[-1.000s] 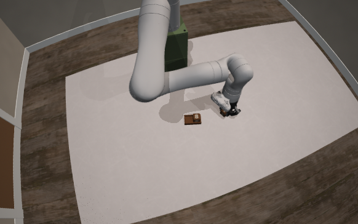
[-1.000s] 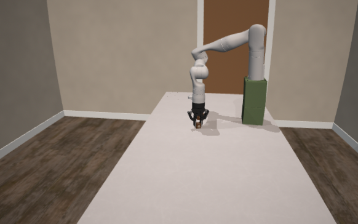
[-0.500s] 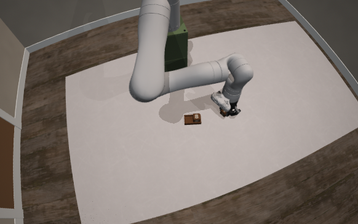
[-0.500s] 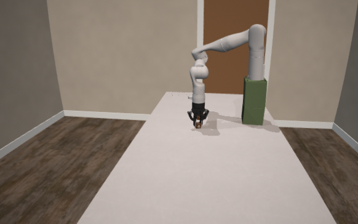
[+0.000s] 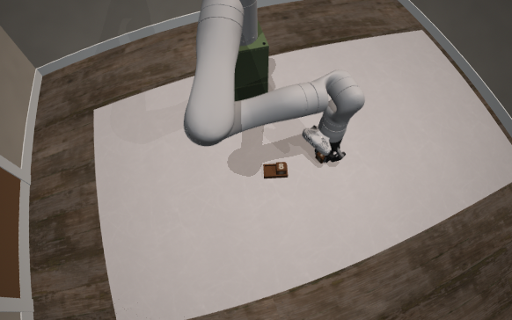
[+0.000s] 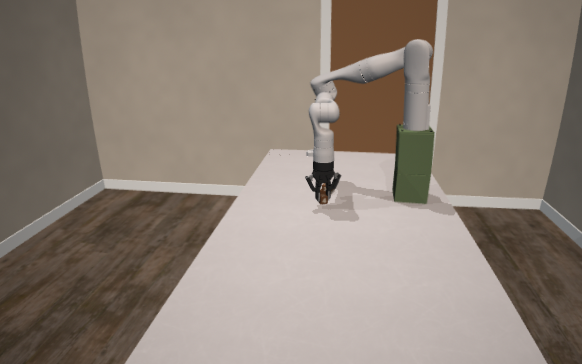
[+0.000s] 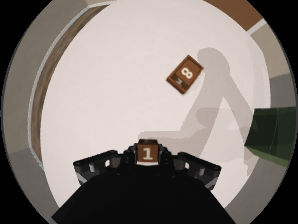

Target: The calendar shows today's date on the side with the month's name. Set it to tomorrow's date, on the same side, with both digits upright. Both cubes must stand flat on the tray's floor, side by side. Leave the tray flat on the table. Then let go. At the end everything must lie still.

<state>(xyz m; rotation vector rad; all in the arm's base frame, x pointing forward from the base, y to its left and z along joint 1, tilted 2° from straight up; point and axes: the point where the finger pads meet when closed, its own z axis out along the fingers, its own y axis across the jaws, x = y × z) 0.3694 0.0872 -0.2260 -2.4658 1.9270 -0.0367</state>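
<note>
Beside the green pedestal (image 5: 253,66) (image 6: 412,165) (image 7: 272,132) spreads the pale mat (image 5: 183,229) (image 6: 328,280) (image 7: 105,85). Away from that pedestal, the pincer (image 5: 327,158) (image 6: 323,195) (image 7: 147,149) points down, gripping a brown cube (image 5: 320,156) (image 6: 323,199) (image 7: 147,153) marked 1. The tray (image 5: 269,177) (image 7: 173,85) lies out from the pedestal too, with the 8 cube (image 5: 281,168) (image 7: 186,73) inside.

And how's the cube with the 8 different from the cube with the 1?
The cube with the 8 sits in the tray; the cube with the 1 is outside it. The gripper grips the 1 cube, not the 8 cube. Both are brown with pale numbers.
</note>
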